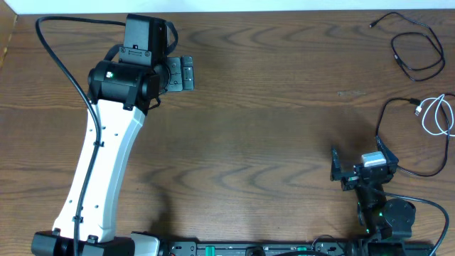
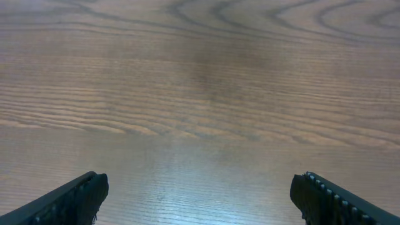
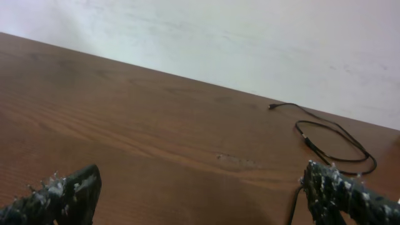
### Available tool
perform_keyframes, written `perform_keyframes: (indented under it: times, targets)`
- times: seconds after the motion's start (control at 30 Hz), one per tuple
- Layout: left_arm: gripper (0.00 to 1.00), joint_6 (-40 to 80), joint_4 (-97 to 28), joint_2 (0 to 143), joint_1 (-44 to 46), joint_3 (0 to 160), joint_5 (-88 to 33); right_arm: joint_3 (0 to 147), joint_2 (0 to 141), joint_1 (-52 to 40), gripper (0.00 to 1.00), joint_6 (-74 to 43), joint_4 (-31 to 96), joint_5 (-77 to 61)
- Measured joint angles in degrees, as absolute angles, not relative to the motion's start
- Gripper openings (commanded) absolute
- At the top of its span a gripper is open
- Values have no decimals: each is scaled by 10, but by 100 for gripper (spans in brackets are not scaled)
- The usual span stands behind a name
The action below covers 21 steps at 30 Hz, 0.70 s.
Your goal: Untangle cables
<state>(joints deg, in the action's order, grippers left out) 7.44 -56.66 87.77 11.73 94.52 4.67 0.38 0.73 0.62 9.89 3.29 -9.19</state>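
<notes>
At the far right of the brown wood-grain counter (image 1: pixel 270 107), seen from overhead, lie three thin cords, the white one overlapping a black one. Nearest the far corner, a black cord with a small plug end (image 1: pixel 407 71) makes a loose loop with its tail trailing toward the far edge. Nearer the front, a shorter white cord (image 1: pixel 426 121) is folded into a narrow loop right at the counter's edge. A second black cord (image 1: pixel 379 124) sweeps in a wide arc around the white cord's inner side and passes just beside the dark right arm (image 1: pixel 370 178).

That arm sits low at the near right. The right jaws stand wide apart with nothing between them. In the right wrist view their two toothed fingers (image 3: pixel 75 190) frame bare wood, with the looped black cord (image 3: pixel 312 147) lying farther off toward the pale wall (image 3: pixel 250 44).

Well away on the left side, the white-and-black left arm (image 1: pixel 106 156) reaches up toward the far edge. The left jaws are also spread fully and hold nothing. Its wrist view shows only wood grain between the two dark fingers (image 2: pixel 75 197), and no cord is near them.
</notes>
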Motion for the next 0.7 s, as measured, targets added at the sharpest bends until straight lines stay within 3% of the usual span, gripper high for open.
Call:
perform_keyframes:
  times: [0.27, 0.7]
  targets:
    - [98, 74, -533, 825, 117, 896, 49, 4, 7, 6, 99, 99, 33, -92]
    - [98, 70, -187, 435, 56, 471, 16, 4, 6, 6, 99, 99, 33, -92]
